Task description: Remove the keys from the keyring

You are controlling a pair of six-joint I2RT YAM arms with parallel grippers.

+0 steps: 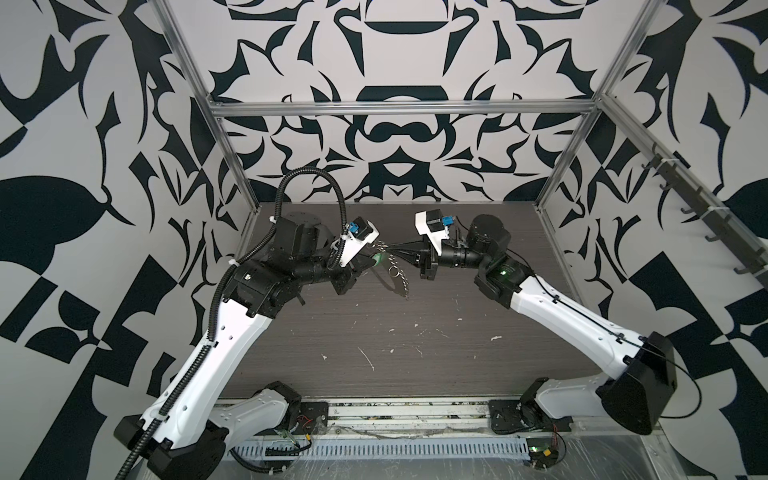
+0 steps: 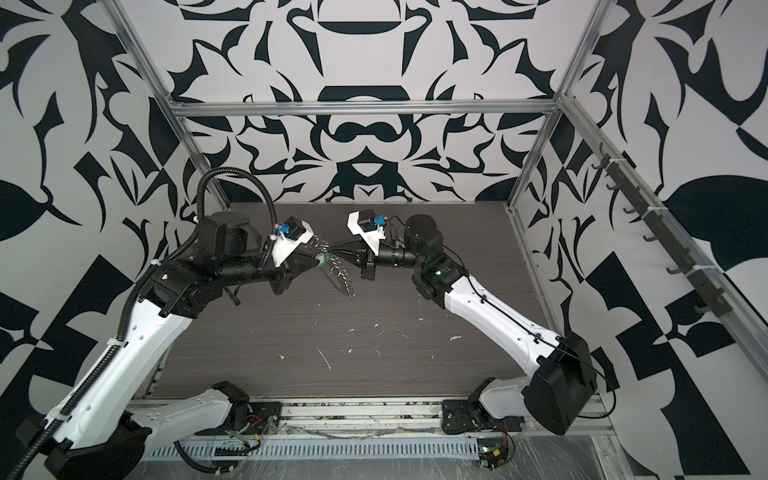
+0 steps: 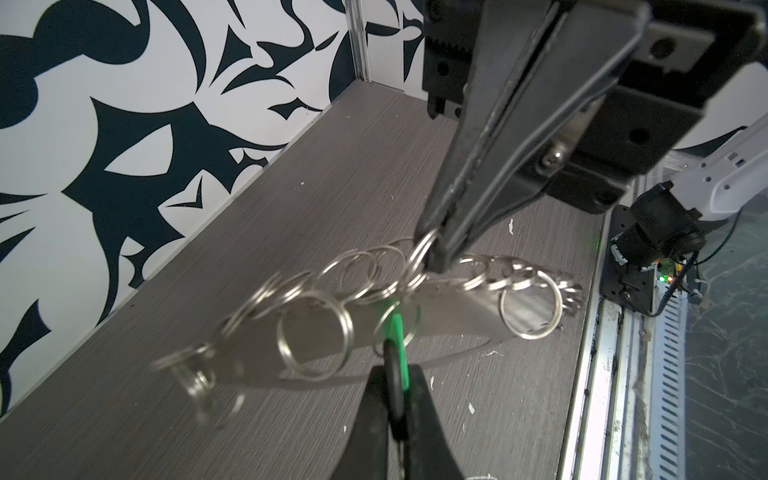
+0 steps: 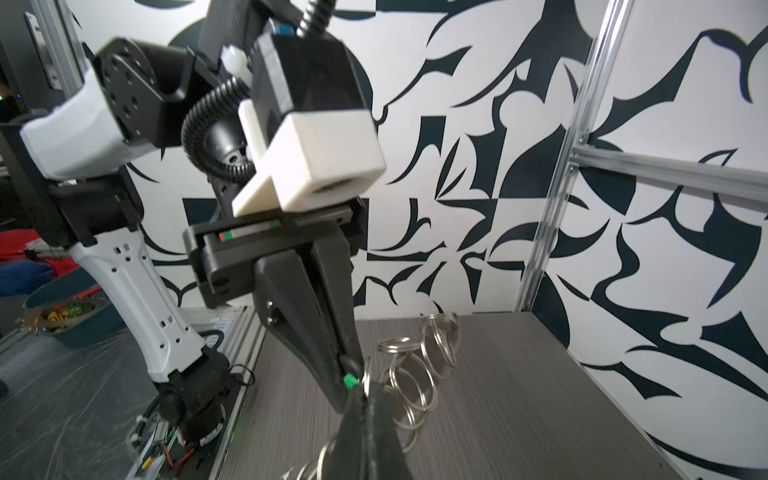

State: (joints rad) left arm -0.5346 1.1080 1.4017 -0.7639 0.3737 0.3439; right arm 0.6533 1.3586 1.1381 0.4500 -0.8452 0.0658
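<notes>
Grey table | left gripper clamps green-tagged keys | right gripper pinches silver-ringed keyring

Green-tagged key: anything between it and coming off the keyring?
The left claw grips the green-tagged key. Its way off the keyring is crowded by small silver rings on both sides; the right claw pinches one beside it.

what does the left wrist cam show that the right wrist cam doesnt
Only the left wrist view: the pale keyring loop itself and the right gripper from outside, pinching one of the silver rings. Only the right wrist view: the left gripper from outside, its white camera housing, a blue bin. Both: the green key tag clamped in the left gripper, and some rings.
</notes>
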